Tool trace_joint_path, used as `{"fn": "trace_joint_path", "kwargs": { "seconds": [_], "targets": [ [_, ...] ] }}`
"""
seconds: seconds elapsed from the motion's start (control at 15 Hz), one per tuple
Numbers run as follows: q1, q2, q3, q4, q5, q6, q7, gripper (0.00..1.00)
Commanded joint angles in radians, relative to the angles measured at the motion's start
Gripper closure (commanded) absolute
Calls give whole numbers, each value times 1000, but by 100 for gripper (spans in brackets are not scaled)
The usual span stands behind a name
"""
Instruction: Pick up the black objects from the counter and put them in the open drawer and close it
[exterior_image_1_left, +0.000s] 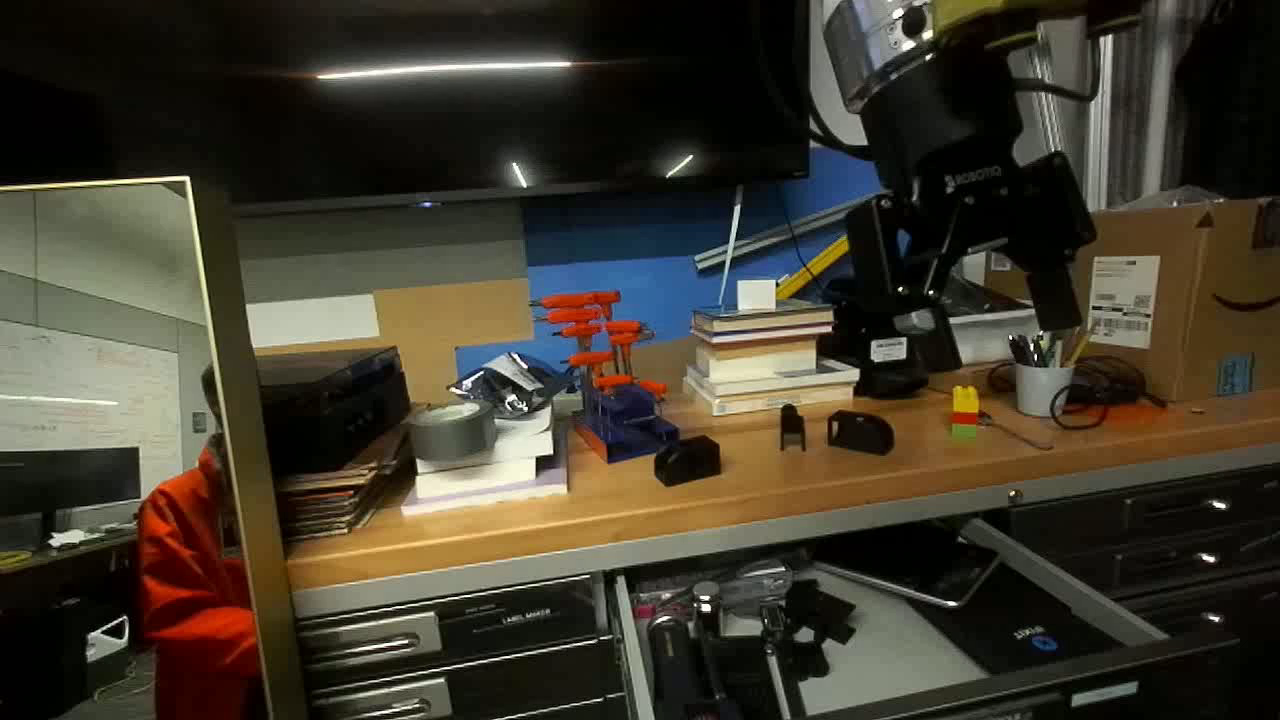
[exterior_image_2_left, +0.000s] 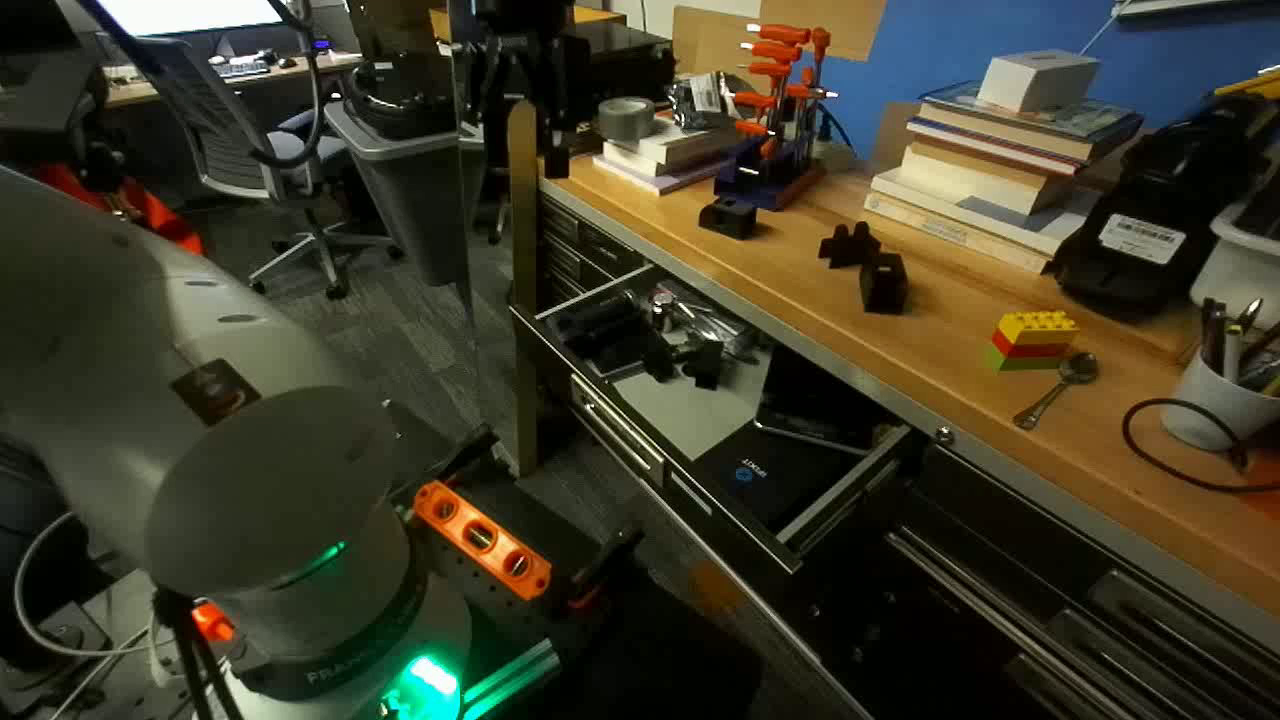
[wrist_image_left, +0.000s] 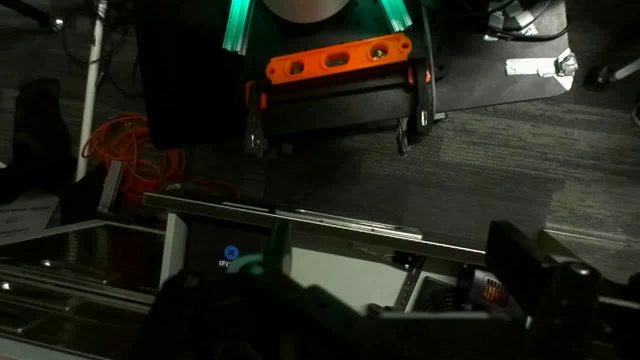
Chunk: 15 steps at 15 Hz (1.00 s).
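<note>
Fingers (exterior_image_1_left: 1055, 300) hang spread, black objects (exterior_image_1_left: 861, 434) lying lower, well apart, on the counter (exterior_image_1_left: 620, 500).

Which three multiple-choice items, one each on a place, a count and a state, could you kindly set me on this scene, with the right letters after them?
1. Where is the roll of grey tape in relation to the low stack of books?
A. Underneath it
B. On it
C. Well apart from it

2. How many small, chunky black objects stand on the counter?
A. One
B. Seven
C. Three

3. In what state is the wide drawer?
A. Pulled open
B. Fully shut
C. Turned upside down

Right letters:
1 B, since both exterior views show the tape resting on the books.
2 C, since both exterior views show one set apart and two closer together.
3 A, since its inside, with things lying in it, shows in both exterior views.
</note>
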<state>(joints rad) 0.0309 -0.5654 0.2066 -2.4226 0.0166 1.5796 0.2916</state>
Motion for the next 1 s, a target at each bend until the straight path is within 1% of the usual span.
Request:
{"fn": "trace_joint_path", "kwargs": {
  "seconds": [0.0,0.33,0.4,0.47,0.8,0.93],
  "targets": [
    [14,2,-12,4,-5,0,6,0],
    [14,-3,-12,15,-5,-1,6,0],
    [0,-4,-6,7,-31,21,29,0],
    [0,-2,-17,-1,-37,41,10,0],
    [-46,57,-44,-27,-126,203,52,0],
    [-81,89,-57,-32,-164,290,110,0]
  ]
}}
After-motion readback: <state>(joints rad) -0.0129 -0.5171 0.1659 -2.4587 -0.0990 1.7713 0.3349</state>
